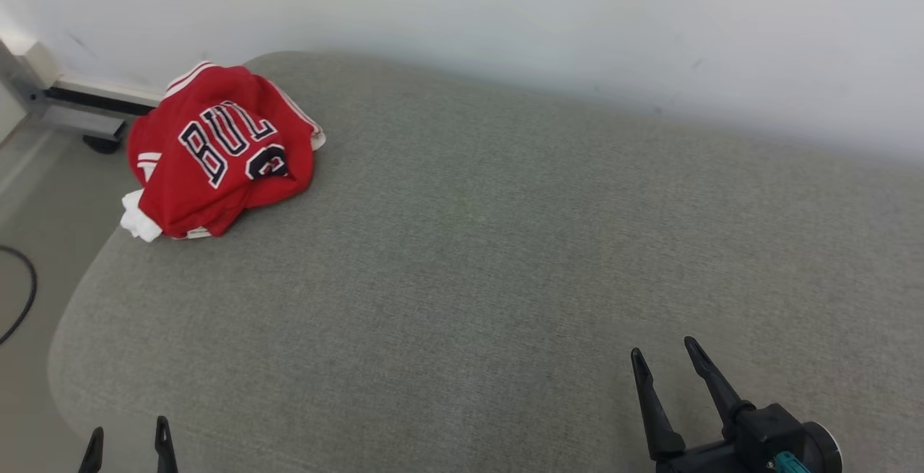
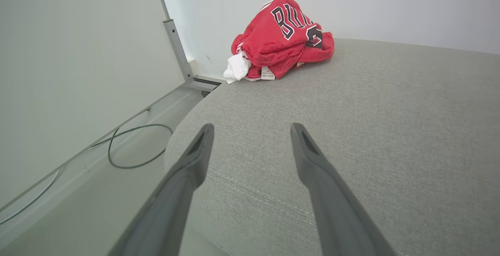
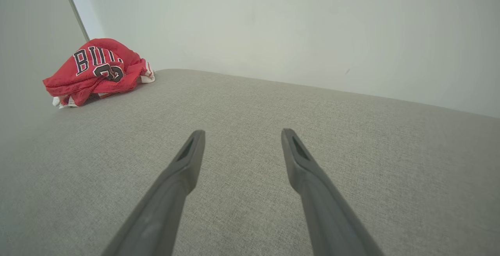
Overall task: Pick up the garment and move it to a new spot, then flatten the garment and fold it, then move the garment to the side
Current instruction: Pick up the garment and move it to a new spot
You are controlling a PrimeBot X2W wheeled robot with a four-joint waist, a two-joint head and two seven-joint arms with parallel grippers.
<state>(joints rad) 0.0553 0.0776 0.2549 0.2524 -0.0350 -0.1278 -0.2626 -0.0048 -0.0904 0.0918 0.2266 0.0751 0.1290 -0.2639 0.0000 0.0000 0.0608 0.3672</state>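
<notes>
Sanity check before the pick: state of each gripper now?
Left gripper: open, empty, well short of the crumpled red basketball jersey.
Right gripper: open, empty, over the grey fabric cushion.

The crumpled red garment (image 1: 220, 152) lies at the far left corner of the grey upholstered surface (image 1: 469, 256), well apart from the left gripper (image 1: 128, 438) and right gripper (image 1: 663, 350), both spread empty near its near edge.
</notes>
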